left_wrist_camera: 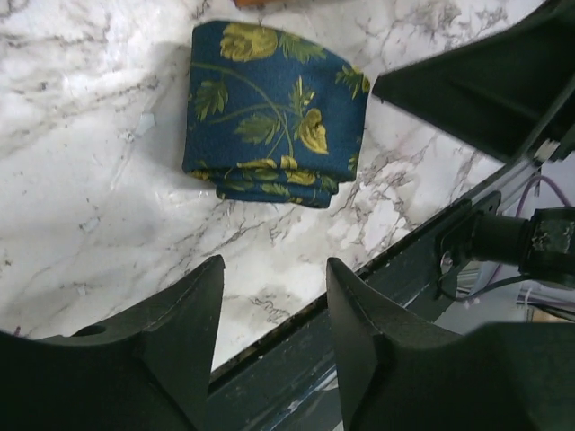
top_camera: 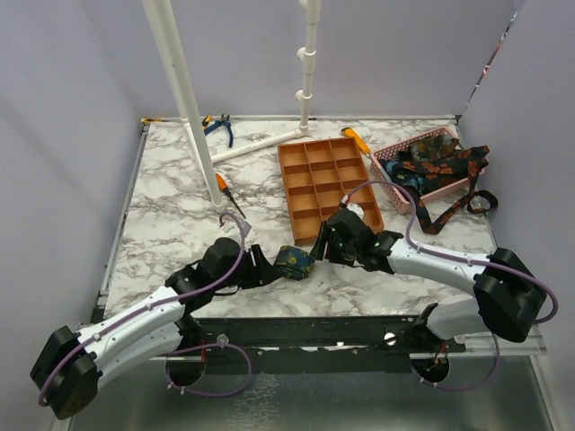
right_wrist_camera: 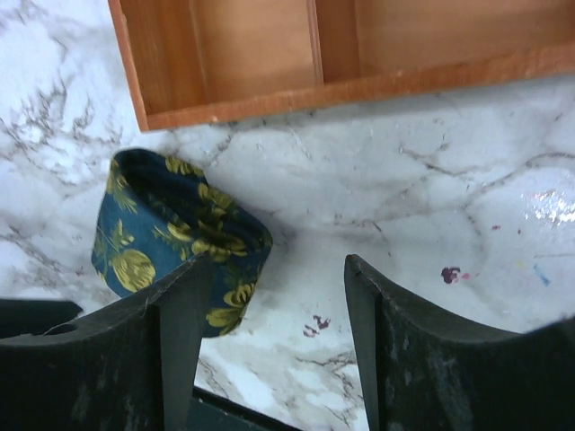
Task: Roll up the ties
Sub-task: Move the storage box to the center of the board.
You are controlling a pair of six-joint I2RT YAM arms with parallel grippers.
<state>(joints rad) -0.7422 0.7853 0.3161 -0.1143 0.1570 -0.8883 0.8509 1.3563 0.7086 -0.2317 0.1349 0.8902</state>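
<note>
A rolled navy tie with yellow-gold flowers (top_camera: 294,262) lies on the marble table near its front edge, between both grippers. It shows in the left wrist view (left_wrist_camera: 274,112) and the right wrist view (right_wrist_camera: 175,238). My left gripper (top_camera: 262,268) is open and empty just left of the roll; in its wrist view (left_wrist_camera: 274,274) the roll lies ahead of the fingertips, apart from them. My right gripper (top_camera: 322,244) is open and empty just right of the roll; in its wrist view (right_wrist_camera: 278,269) the left finger (right_wrist_camera: 184,305) overlaps the roll's edge. More unrolled ties (top_camera: 440,166) fill the pink basket.
An orange compartment tray (top_camera: 325,184) stands just behind the roll, its near corner in the right wrist view (right_wrist_camera: 269,103). The pink basket (top_camera: 388,154) sits at the back right. Pliers (top_camera: 218,126), a screwdriver (top_camera: 226,190) and white pipes (top_camera: 184,81) stand at the back left. The table's front edge (left_wrist_camera: 359,296) is close.
</note>
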